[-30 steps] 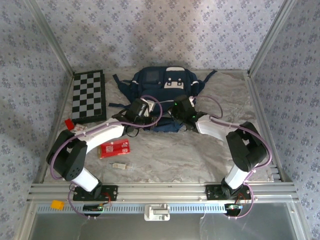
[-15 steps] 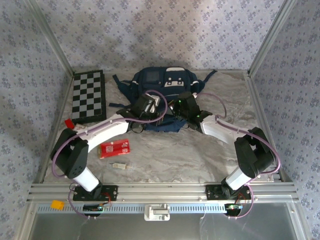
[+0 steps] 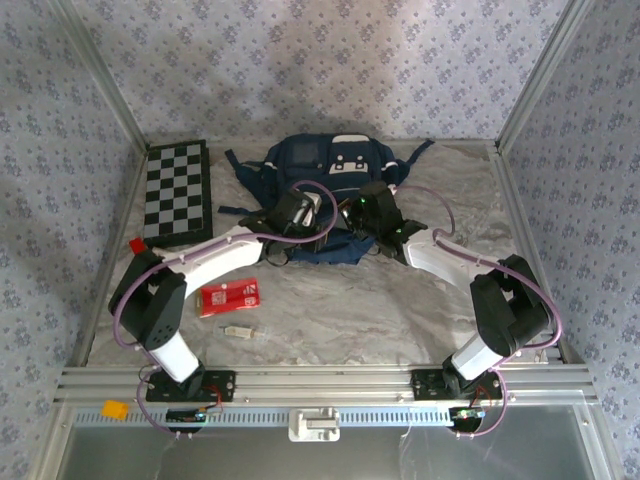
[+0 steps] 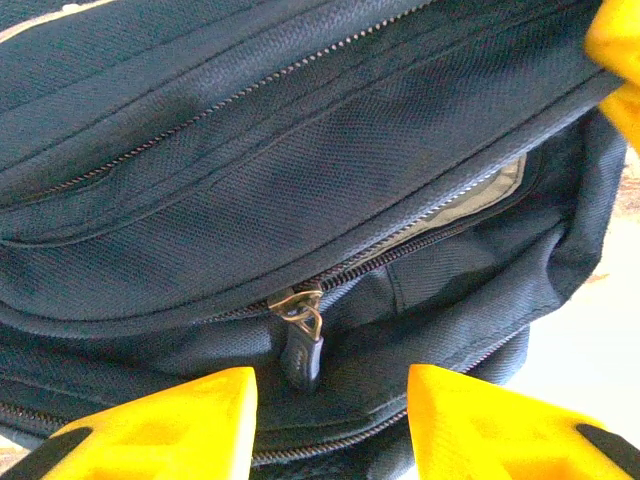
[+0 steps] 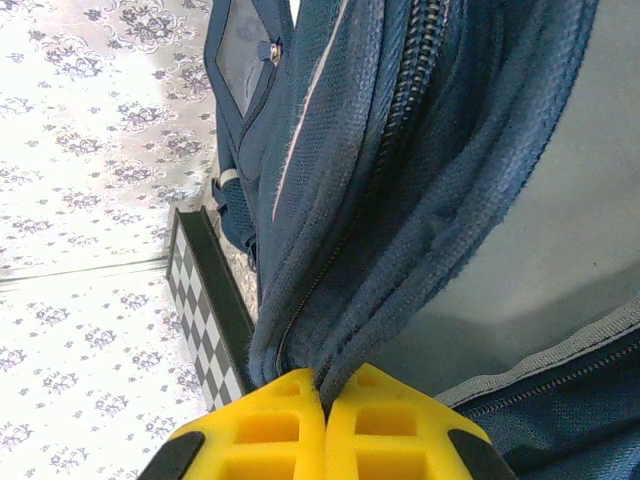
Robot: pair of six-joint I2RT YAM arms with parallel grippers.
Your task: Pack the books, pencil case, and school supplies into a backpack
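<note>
The navy backpack (image 3: 330, 165) lies at the back middle of the table, its near edge lifted. My right gripper (image 5: 325, 400) is shut on a fold of the backpack's zipper edge (image 5: 400, 200), holding it up. My left gripper (image 4: 330, 420) is open at the backpack's near side. Its yellow fingers (image 4: 160, 425) stand either side of a dark zipper pull (image 4: 302, 350) without touching it. The zipper beside the pull is partly parted, showing grey lining (image 4: 480, 195). The red pencil case (image 3: 229, 296) and a small pale stick (image 3: 238, 331) lie on the table near the left arm. The books are out of view.
A black-and-white chequered board (image 3: 178, 192) lies at the back left, beside the backpack. A tiny red block (image 3: 137, 245) sits near its front corner. The metal frame rail (image 3: 320, 380) runs along the near edge, with cage posts at the sides.
My left gripper has moved only slightly at the backpack's near edge. My right gripper has shifted slightly back, still holding the fabric.
</note>
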